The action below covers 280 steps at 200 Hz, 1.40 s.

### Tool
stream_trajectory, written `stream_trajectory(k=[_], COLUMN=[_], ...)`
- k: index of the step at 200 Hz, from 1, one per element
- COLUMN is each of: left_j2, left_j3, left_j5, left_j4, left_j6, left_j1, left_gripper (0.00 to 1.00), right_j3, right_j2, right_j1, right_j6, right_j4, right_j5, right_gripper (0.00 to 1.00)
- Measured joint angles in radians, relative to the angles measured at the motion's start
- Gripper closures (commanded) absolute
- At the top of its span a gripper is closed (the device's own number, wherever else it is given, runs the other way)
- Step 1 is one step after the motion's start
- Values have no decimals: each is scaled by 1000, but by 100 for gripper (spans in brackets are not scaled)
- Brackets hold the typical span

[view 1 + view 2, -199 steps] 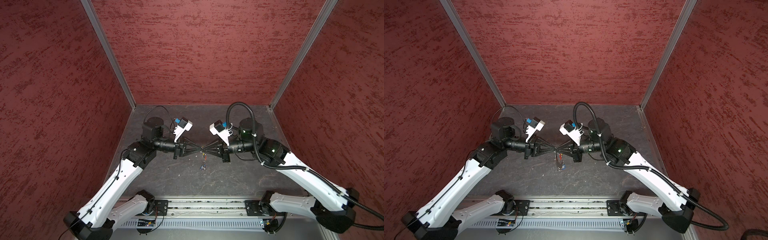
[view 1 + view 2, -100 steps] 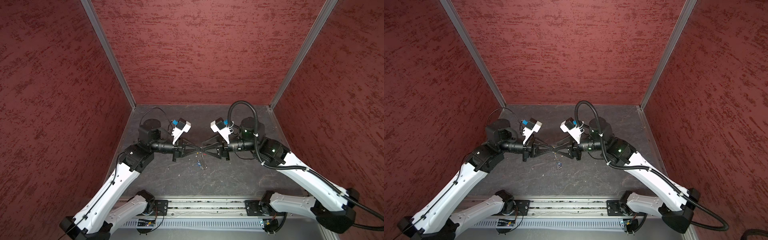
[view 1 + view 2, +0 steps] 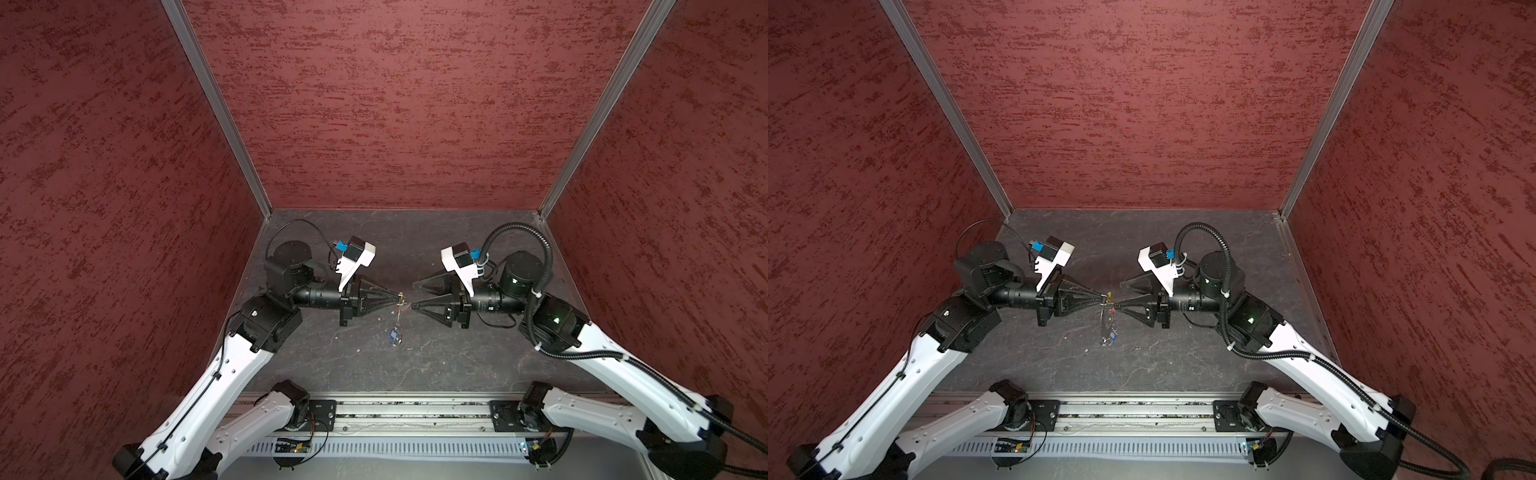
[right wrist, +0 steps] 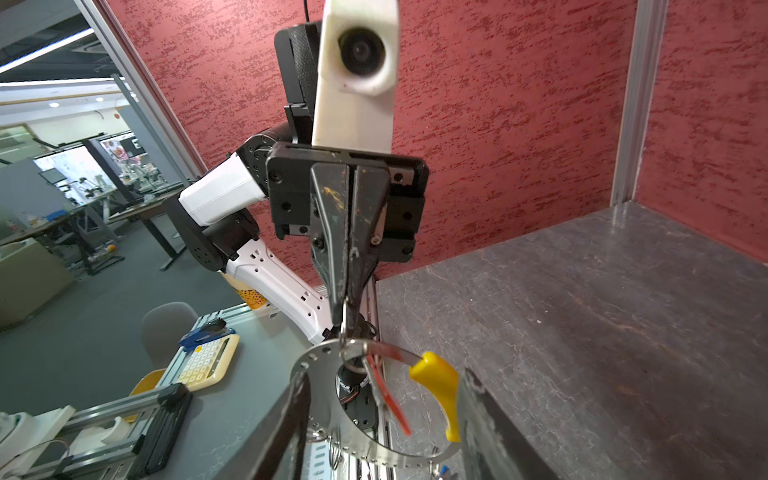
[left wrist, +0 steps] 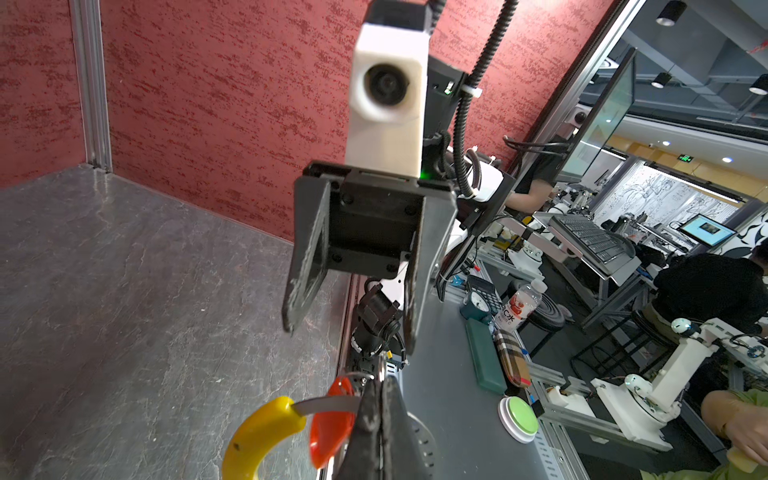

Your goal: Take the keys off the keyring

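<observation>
Aloft, left gripper (image 3: 396, 300) pinches keyring (image 4: 316, 370). At three o'clock, right gripper (image 3: 414, 296) gapes empty. Both red key (image 4: 386, 395) and blue key (image 3: 395, 335) attached. Next, likely: pinch red key, work it off.

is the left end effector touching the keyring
Touching: the right wrist view shows the left end effector shut on the keyring, at its small silver ring.

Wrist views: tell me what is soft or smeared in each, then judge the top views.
Left wrist view: the yellow section and red tag sit close to the lens and look soft; the open right gripper behind is sharper. Right wrist view: the red tag is a smeared streak. In both top views: even light, sharp, but the keyring is tiny.
</observation>
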Motion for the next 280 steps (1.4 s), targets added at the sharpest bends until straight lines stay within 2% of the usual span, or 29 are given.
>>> stream_trajectory(k=[35, 63, 111, 145, 202, 245, 280], left_j2=[-14, -16, -44, -66, -110, -107, -101], left_j3=[-15, -26, -53, -86, -174, -222, -234], left_j5=[5, 4, -21, -41, -92, -86, -79], left_j4=[53, 72, 114, 163, 311, 429, 461], left_j6=[-28, -41, -66, -91, -173, -257, -284], left_j1=[0, 0, 0, 0, -2, -2, -3], left_gripper=[100, 100, 100, 100, 100, 100, 100], right_j3=[-7, -7, -7, -7, -2, 3, 4], right_j2=[22, 35, 58, 64, 80, 104, 112], right_j1=[22, 33, 42, 47, 60, 75, 80], right_j6=[6, 5, -3, -8, -13, -13, -12], right_j4=[27, 45, 51, 50, 49, 58, 64], right_j5=[-29, -45, -56, -55, -56, -57, -53], right_gripper=[42, 51, 76, 100, 100, 100, 98])
